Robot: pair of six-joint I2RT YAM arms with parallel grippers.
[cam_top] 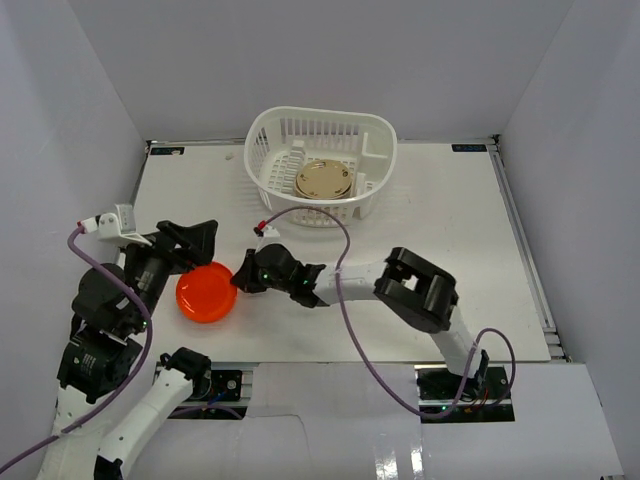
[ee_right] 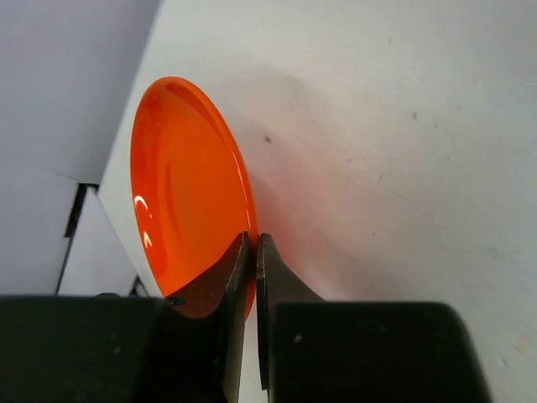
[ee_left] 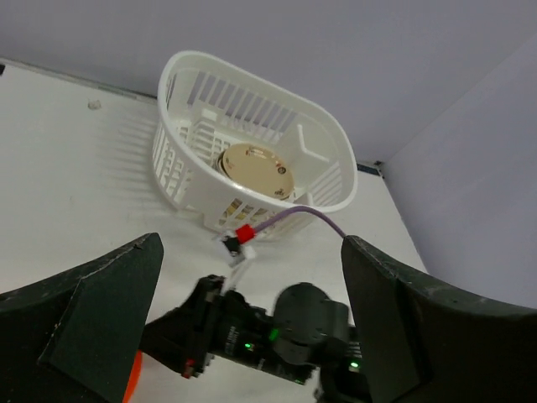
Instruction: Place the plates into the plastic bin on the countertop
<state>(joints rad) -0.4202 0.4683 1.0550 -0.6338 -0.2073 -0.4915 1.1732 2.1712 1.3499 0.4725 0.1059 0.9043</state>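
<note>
Plate rim (ee_right: pixel 220 159) in right hand (ee_right: pixel 253 241)

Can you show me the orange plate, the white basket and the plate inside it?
orange plate (cam_top: pixel 205 293): top view, middle of the dish.
white basket (cam_top: pixel 320 130): top view, back wall slats.
tan plate (cam_top: pixel 323 179): top view, its middle, inside the basket.
</note>
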